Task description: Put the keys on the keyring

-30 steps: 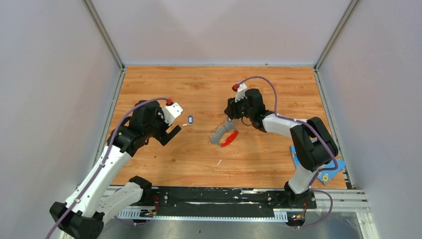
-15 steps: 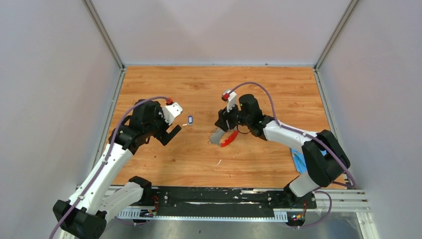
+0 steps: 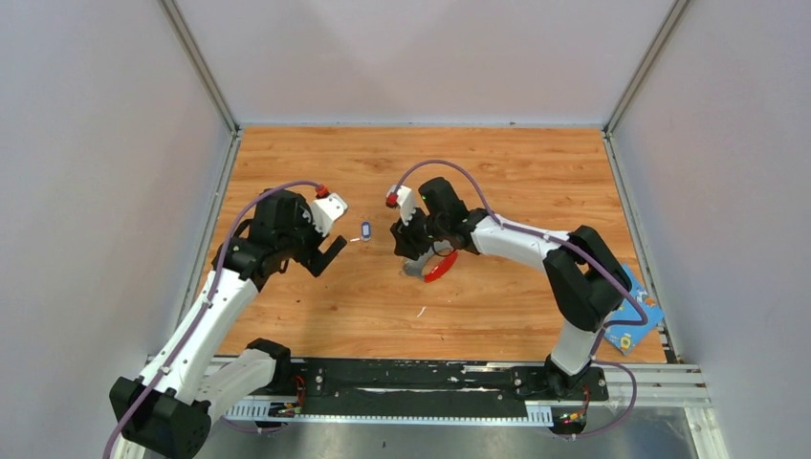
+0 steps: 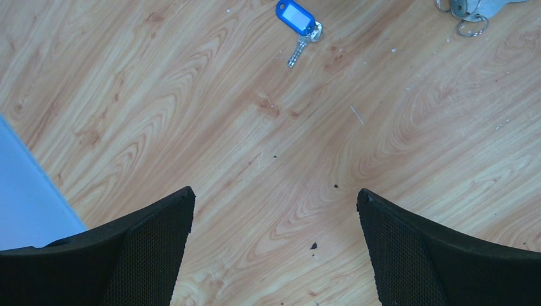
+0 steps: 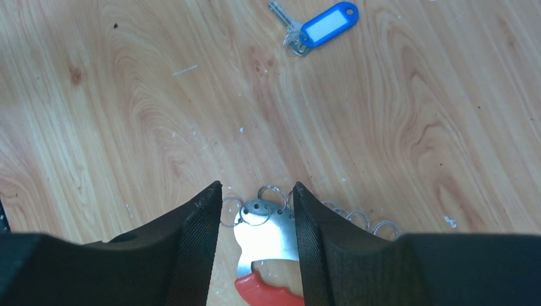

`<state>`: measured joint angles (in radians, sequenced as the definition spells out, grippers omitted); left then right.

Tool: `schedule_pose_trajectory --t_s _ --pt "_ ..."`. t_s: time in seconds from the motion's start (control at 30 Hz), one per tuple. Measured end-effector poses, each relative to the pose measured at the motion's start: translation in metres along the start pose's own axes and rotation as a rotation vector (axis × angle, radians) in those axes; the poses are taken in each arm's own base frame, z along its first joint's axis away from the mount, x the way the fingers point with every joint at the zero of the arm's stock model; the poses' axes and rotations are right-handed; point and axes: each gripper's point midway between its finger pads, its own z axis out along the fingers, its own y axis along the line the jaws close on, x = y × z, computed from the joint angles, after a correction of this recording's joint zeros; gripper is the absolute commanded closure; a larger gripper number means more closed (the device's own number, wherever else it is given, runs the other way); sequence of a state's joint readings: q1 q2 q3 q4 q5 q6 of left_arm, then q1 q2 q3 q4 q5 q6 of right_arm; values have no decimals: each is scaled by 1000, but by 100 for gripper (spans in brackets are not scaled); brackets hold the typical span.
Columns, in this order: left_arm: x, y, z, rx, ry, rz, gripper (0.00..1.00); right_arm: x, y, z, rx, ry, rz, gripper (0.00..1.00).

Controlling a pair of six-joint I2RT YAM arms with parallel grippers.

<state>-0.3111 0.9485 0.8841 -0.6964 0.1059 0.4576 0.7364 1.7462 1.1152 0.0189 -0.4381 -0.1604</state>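
Note:
A key with a blue-and-white oval tag (image 3: 365, 230) (image 4: 296, 14) (image 5: 322, 24) lies flat on the wooden table between the two arms. The keyring (image 3: 437, 267) (image 5: 268, 229), a red handle with a silvery plate and a row of small split rings, lies just right of it. My right gripper (image 3: 413, 252) (image 5: 255, 188) hovers over the keyring's plate end, part open, not yet around the plate. My left gripper (image 3: 331, 239) (image 4: 274, 197) hovers wide open left of the key, holding nothing.
A blue cloth (image 3: 626, 325) lies at the table's right edge behind the right arm's elbow. A small white scrap (image 3: 420, 311) sits on the wood below the keyring. Grey walls close in the table on three sides.
My right arm has swung left, from the keyring's right end to its left plate end, and its jaws are now above the plate. The left arm has hardly moved.

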Motion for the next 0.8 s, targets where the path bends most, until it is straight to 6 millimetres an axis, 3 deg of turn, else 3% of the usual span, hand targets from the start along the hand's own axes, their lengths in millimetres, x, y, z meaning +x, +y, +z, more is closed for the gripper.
schedule_pose_trajectory --t_s 0.13,0.37,0.63,0.8 --pt "-2 2 -2 -8 -14 0 0 6 3 -3 -20 30 -12 55" --pt "-6 1 -3 -2 -33 1 0 53 14 -6 -54 151 26 59" --pt "-5 1 -3 1 -33 1 0 59 17 0 -79 162 37 62" --pt "-3 -1 -2 5 -28 0 0 64 15 9 -88 180 45 59"
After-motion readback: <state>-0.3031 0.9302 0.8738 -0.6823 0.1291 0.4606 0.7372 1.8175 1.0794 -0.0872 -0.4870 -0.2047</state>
